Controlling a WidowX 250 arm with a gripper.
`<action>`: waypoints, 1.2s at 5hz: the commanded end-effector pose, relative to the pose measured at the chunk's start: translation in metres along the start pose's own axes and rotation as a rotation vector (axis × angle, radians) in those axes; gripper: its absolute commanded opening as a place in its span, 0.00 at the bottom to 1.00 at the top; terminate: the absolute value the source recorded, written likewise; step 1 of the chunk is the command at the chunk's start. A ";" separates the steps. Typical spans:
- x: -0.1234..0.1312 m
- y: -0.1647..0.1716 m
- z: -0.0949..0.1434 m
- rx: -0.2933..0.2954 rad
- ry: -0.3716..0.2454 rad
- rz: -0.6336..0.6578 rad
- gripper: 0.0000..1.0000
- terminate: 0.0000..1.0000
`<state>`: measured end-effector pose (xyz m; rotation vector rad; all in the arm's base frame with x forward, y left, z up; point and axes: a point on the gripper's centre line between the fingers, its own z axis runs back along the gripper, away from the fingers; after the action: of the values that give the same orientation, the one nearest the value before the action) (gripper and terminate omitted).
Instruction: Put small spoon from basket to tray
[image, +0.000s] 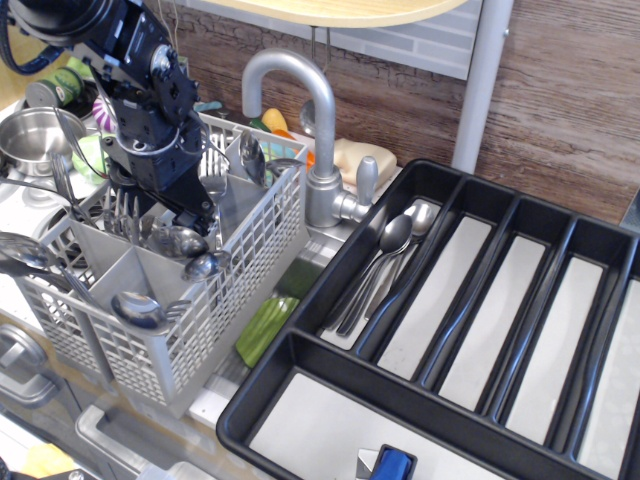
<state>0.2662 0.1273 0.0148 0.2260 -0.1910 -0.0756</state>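
The light grey lattice basket (240, 250) stands at the left and holds several spoons and forks. My gripper (178, 218) is tilted and lowered into its middle compartment, right over two spoon bowls. One is broad (178, 240); the other, possibly the small spoon (206, 265), is smaller. The fingertips are hidden among the cutlery and the dividers, so I cannot tell whether they hold anything. The black tray (300, 352) with long pale-bottomed compartments fills the right side. Its leftmost long compartment holds a few spoons (392, 238).
A grey tap (300, 90) rises between the basket and the tray. A round steel pot (28, 138) stands at the far left. A green sponge (264, 330) lies between the basket and the tray. A blue object (392, 466) sits in the tray's front compartment. A wooden shelf hangs above.
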 end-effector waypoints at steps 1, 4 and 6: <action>0.001 0.003 -0.004 0.037 -0.016 0.011 1.00 0.00; 0.006 -0.002 0.003 -0.032 0.020 0.042 0.00 0.00; 0.037 0.002 0.059 -0.226 0.217 0.061 0.00 0.00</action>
<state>0.2887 0.1101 0.0776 -0.0375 0.1203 0.0002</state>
